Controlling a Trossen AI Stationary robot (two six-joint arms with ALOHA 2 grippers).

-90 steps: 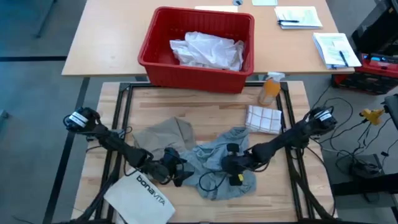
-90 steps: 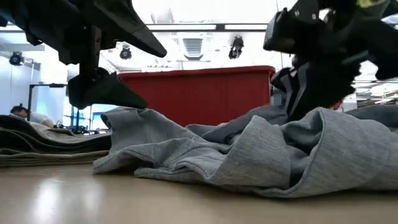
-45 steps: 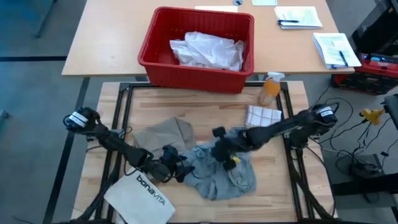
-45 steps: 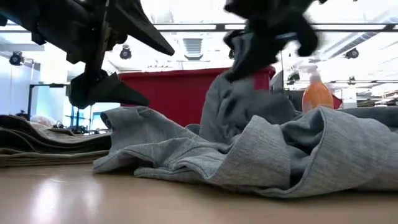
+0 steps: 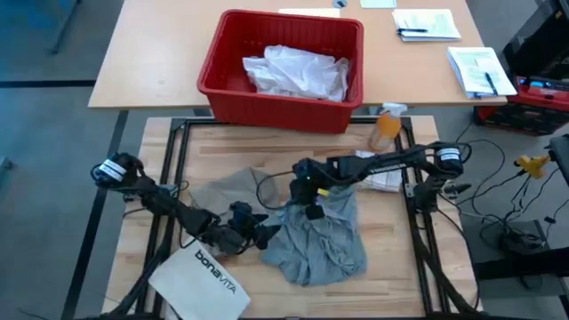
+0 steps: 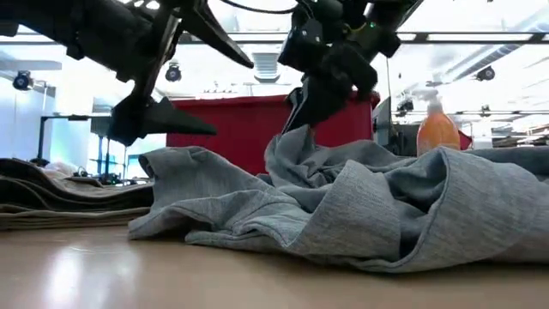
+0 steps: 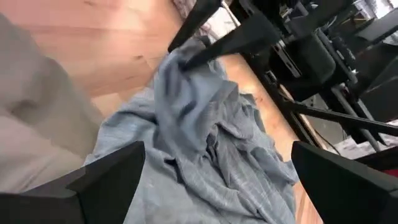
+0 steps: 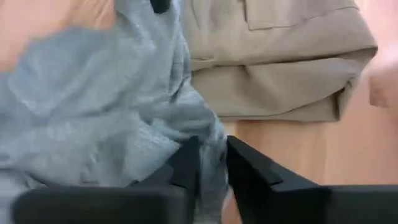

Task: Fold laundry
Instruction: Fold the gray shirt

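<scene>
The grey T-shirt (image 5: 320, 240) lies crumpled at the middle of the wooden table. My right gripper (image 5: 309, 206) is shut on the shirt's far end, which rises into a peak (image 6: 292, 146). My left gripper (image 5: 258, 229) hangs open just above the shirt's left edge (image 6: 171, 159). Its wide-spread fingers (image 7: 112, 180) show no contact with the cloth. The khaki-tan piece (image 5: 233, 191) lies flat at the shirt's far left. A white garment (image 5: 298, 71) is heaped in the red basket (image 5: 222, 76) behind the table. My right gripper pinches a bunched fold of the grey T-shirt (image 8: 208, 134) between its two fingers (image 8: 186, 165), at the shirt's far end. The fingers slant down at it from the table's right side. That end is lifted off the table; the shirt's near part (image 5: 324, 258) lies on the wood.
A white bag printed "bonavita" (image 5: 200, 280) lies at the near left corner. A checked cloth (image 5: 384, 178) and an orange spray bottle (image 5: 385, 127) sit at the far right. Bare wood (image 5: 400, 267) shows at the near right.
My right gripper has risen and gone toward the table's far edge and a little left, shut on the grey T-shirt. The shirt's held part has been drawn up and toward the far edge. The bunched heap has kept about the same length, and its near part has stayed on the table.
</scene>
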